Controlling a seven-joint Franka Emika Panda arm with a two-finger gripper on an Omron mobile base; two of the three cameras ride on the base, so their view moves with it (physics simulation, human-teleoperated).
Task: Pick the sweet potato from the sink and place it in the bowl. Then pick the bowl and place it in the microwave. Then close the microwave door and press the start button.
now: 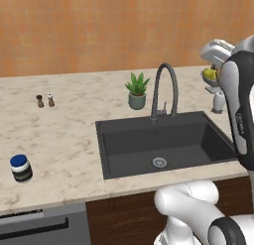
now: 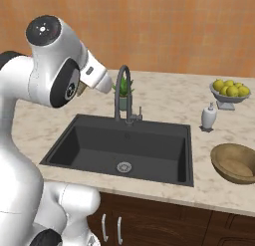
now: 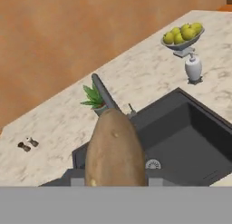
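Hand view: my claw grips the sweet potato (image 3: 115,150) mid-body above the sink (image 3: 190,141); it looks firm, light, maybe slippery.

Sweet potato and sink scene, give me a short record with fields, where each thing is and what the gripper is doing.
sweet potato: lifted out of the basin, close in front of the hand camera, high above the sink
gripper: shut on the sweet potato; fingertips showing on both sides of it
sink: black basin, nothing in it but the drain
bowl: tan, on the counter right of the sink, nothing inside
faucet: dark arch behind the basin
fruit bowl: grey, yellow fruit, back right
step: potato picked, not yet in the bowl
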